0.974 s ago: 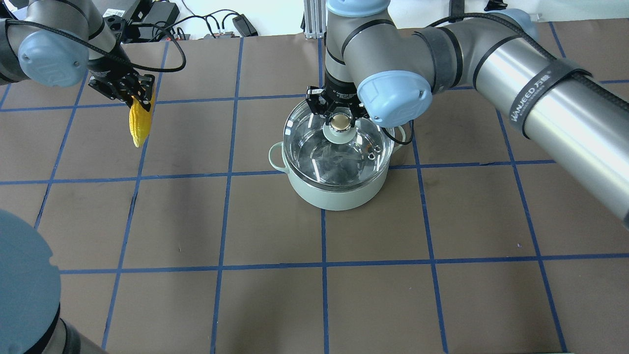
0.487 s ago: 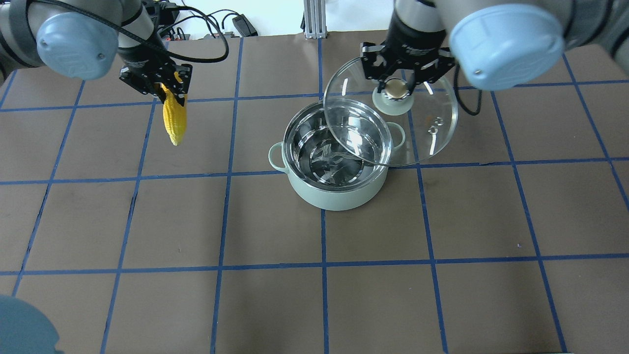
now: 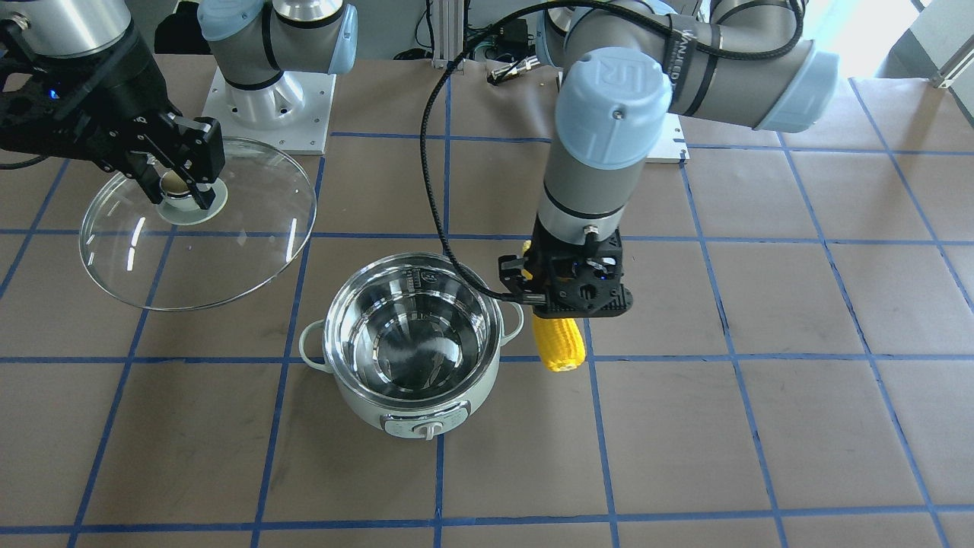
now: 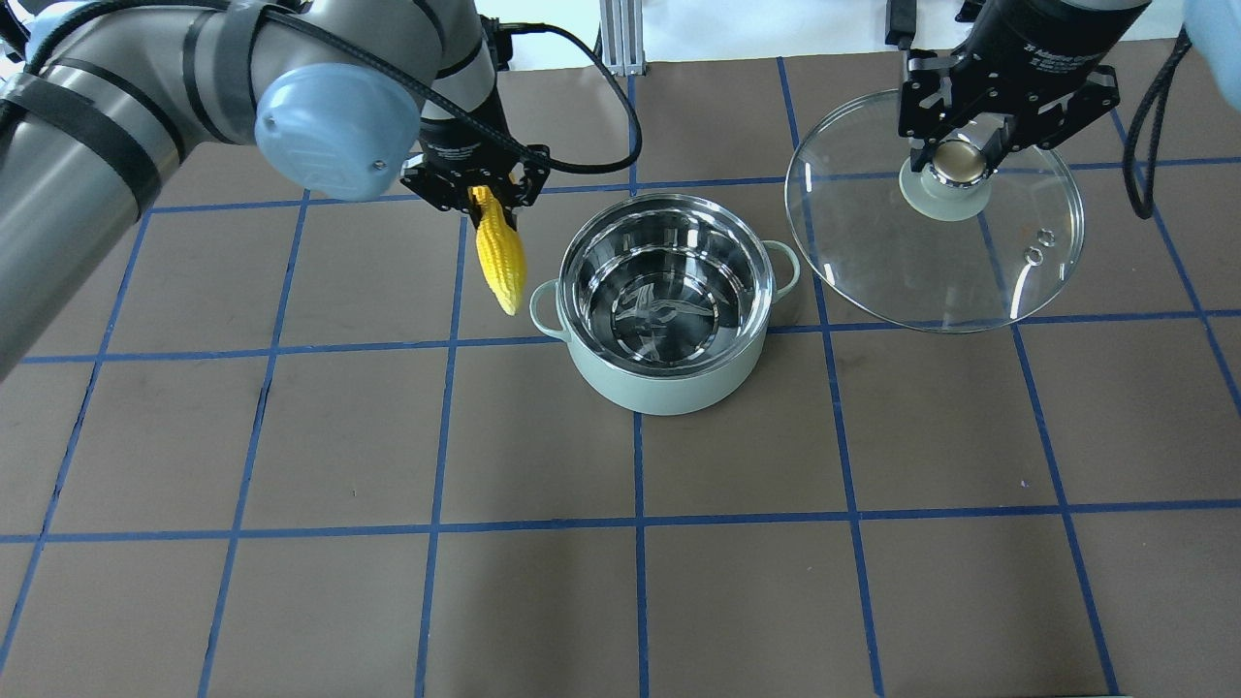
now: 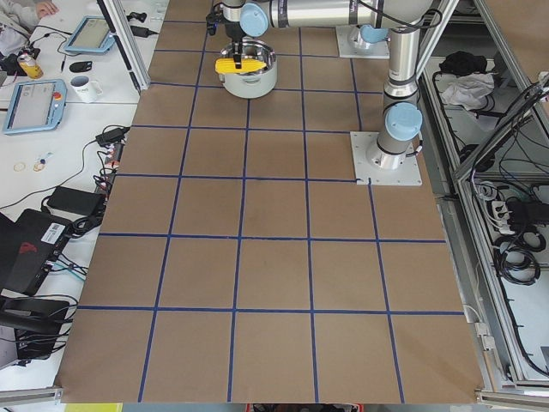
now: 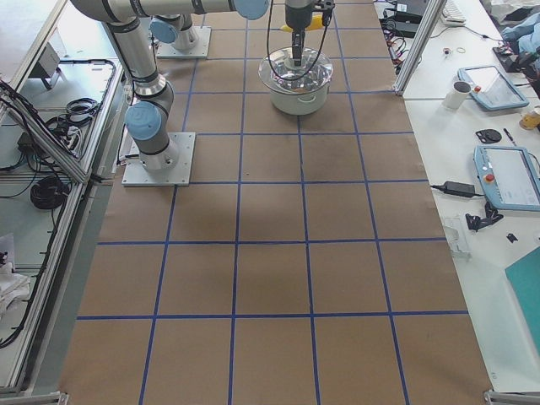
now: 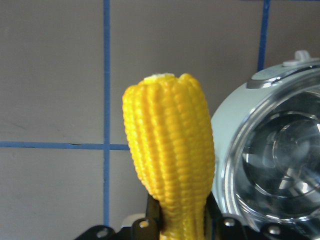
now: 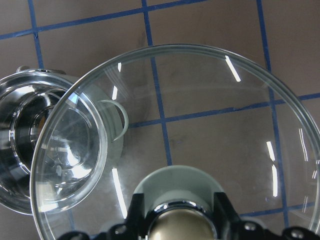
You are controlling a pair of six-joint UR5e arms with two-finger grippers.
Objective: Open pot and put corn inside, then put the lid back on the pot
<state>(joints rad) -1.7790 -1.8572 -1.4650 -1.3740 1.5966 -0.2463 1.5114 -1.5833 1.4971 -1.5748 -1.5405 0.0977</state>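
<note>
Lid (image 4: 873,262) off, clamped in the right gripper (image 4: 955,160) at the pot's (image 4: 669,388) two o'clock overhead; corn (image 4: 499,257), pinched by the left gripper (image 4: 480,194) at nine o'clock, not yet inside, relidding left.

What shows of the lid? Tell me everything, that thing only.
The lid is a round clear glass disc; the taped table shows through it. A pale green base at its centre carries a beige-gold knob, and two small metal fittings sit near the rim. The right gripper is shut on the knob, holding the lid off the pot, on the robot's right of it.
</note>
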